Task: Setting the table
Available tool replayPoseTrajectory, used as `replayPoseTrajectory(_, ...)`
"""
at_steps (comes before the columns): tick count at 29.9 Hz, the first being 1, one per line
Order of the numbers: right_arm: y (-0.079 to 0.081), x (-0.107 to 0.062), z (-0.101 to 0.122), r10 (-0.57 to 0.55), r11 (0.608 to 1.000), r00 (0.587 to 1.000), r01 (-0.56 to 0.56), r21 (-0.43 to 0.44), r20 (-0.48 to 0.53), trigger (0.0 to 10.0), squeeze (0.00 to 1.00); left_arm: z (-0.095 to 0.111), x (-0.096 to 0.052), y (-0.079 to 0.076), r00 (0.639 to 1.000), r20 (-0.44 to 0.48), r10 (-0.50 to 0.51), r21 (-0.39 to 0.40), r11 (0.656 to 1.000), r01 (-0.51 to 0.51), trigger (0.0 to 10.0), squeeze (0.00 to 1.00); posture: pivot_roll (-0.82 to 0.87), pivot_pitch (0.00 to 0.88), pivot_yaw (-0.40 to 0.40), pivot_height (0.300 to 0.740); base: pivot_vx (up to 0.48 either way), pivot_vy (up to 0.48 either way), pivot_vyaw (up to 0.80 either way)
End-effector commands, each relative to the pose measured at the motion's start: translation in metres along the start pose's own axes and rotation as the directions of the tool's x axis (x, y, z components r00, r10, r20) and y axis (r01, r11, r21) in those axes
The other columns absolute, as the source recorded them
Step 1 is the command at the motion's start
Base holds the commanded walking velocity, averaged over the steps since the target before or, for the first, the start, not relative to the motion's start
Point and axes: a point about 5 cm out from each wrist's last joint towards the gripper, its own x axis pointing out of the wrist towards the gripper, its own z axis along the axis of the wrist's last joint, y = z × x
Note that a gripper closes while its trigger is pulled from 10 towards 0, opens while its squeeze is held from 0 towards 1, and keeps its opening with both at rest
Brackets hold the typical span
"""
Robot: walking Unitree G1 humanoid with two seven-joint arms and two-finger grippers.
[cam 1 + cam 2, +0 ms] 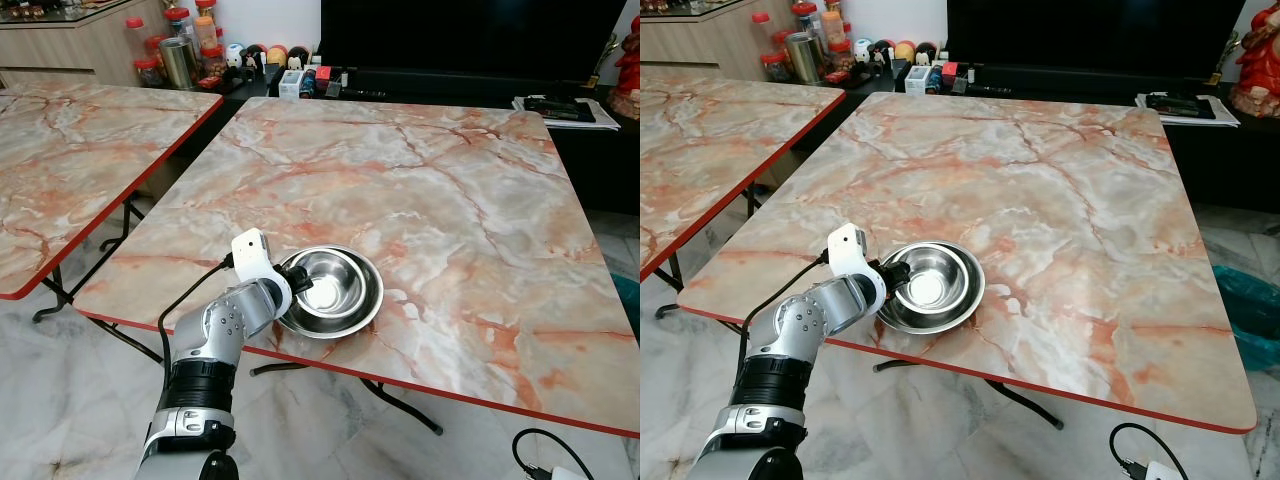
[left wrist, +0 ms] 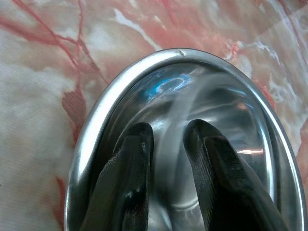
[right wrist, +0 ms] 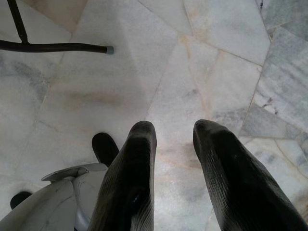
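Observation:
Two nested steel bowls (image 1: pixel 340 295) sit near the front edge of the marble table (image 1: pixel 430 170); the inner one looks slightly raised. My left gripper (image 1: pixel 294 281) reaches over their left rim. In the left wrist view the black fingers (image 2: pixel 137 159) stand inside the outer bowl (image 2: pixel 96 120), and a blurred pale band that looks like the inner bowl's rim runs between them, so the left gripper (image 2: pixel 168 132) appears open around that rim. My right gripper (image 3: pixel 174 130) hangs open above the tiled floor, holding nothing.
A second marble table (image 1: pixel 80 150) stands to the left across a narrow gap. Jars and small items (image 1: pixel 190 50) line a low shelf behind, beside a dark TV cabinet (image 1: pixel 470 40). A cable and plug (image 1: pixel 545 460) at lower right are attached to my right wrist camera.

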Motion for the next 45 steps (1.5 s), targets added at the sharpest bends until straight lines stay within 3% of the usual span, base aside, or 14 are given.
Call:
replayPoseTrajectory(1,0.000,0.000,-0.002,-0.006,1.000,1.000,0.006,0.018,-0.008,10.0,0.00,0.003,0.000,-0.001,1.000,-0.006,0.012,0.017,1.000,-0.011,10.0,0.29,0.00,0.077,0.051,0.740,0.000,0.000,0.00)
replayPoseTrajectory(2,0.000,0.000,-0.002,-0.005,1.000,1.000,0.006,0.018,-0.008,10.0,0.00,0.003,0.000,-0.001,1.000,-0.006,0.013,0.017,1.000,-0.012,10.0,0.00,0.00,0.078,0.051,0.740,0.000,0.000,0.00)
replayPoseTrajectory(16,0.000,0.000,-0.002,-0.004,1.000,1.000,0.004,0.016,-0.007,10.0,0.00,0.025,-0.008,-0.005,0.998,0.055,0.020,0.096,0.995,-0.026,10.0,0.00,0.00,0.078,0.047,0.740,0.000,0.000,0.00)
replayPoseTrajectory(21,0.000,0.000,-0.001,-0.004,1.000,1.000,0.004,0.016,-0.005,10.0,0.00,0.053,-0.021,-0.014,0.985,0.172,-0.003,0.228,0.973,-0.036,10.0,0.00,0.00,0.079,0.044,0.740,0.000,0.000,0.00)
replayPoseTrajectory(23,0.000,0.000,-0.001,-0.004,1.000,1.000,0.004,0.016,-0.005,10.0,0.00,0.056,-0.022,-0.015,0.982,0.190,-0.010,0.241,0.970,-0.037,10.0,0.00,0.00,0.079,0.044,0.740,0.000,0.000,0.00)
replayPoseTrajectory(24,0.000,0.000,-0.001,-0.005,1.000,1.000,0.005,0.018,-0.004,10.0,0.00,0.068,-0.027,-0.018,0.960,0.275,-0.044,0.268,0.963,-0.032,10.0,0.00,0.00,0.079,0.043,0.740,0.000,0.000,0.00)
replayPoseTrajectory(29,0.000,0.000,-0.001,-0.006,1.000,1.000,0.006,0.022,0.000,10.0,0.00,0.080,-0.033,-0.018,0.925,0.373,-0.074,0.289,0.956,-0.041,10.0,0.00,0.01,0.078,0.042,0.740,0.000,0.000,0.00)
replayPoseTrajectory(30,0.000,0.000,-0.001,-0.005,1.000,1.000,0.005,0.030,0.005,10.0,0.00,0.085,-0.035,-0.012,0.904,0.423,-0.066,0.321,0.944,-0.081,10.0,0.00,0.00,0.077,0.044,0.740,0.000,0.000,0.00)
replayPoseTrajectory(32,0.000,0.000,0.000,-0.005,0.999,1.000,0.004,0.042,0.012,10.0,0.00,0.094,-0.042,0.003,0.847,0.528,-0.062,0.430,0.879,-0.203,10.0,0.00,0.00,0.076,0.046,0.740,0.000,0.000,0.00)
replayPoseTrajectory(35,0.000,0.000,0.000,-0.009,0.999,1.000,0.008,0.049,0.021,10.0,0.00,0.098,-0.053,0.032,0.773,0.633,-0.042,0.528,0.754,-0.391,10.0,0.00,0.00,0.075,0.047,0.740,0.000,0.000,0.00)
replayPoseTrajectory(38,-0.001,-0.001,0.000,-0.012,0.999,1.000,0.011,0.050,0.022,10.0,0.00,0.095,-0.060,0.056,0.750,0.661,0.016,0.524,0.706,-0.477,10.0,0.00,0.00,0.075,0.049,0.740,0.000,0.000,0.00)
replayPoseTrajectory(42,-0.001,-0.001,0.000,-0.014,0.999,1.000,0.013,0.049,0.026,10.0,0.00,0.092,-0.070,0.077,0.728,0.686,0.019,0.549,0.643,-0.534,10.0,0.00,0.01,0.075,0.046,0.740,0.000,0.000,0.00)
replayPoseTrajectory(45,-0.001,-0.001,0.000,-0.014,0.999,0.999,0.012,0.051,0.029,10.0,0.00,0.085,-0.073,0.090,0.726,0.687,0.019,0.556,0.630,-0.542,10.0,0.00,0.01,0.073,0.048,0.740,0.000,0.000,0.00)
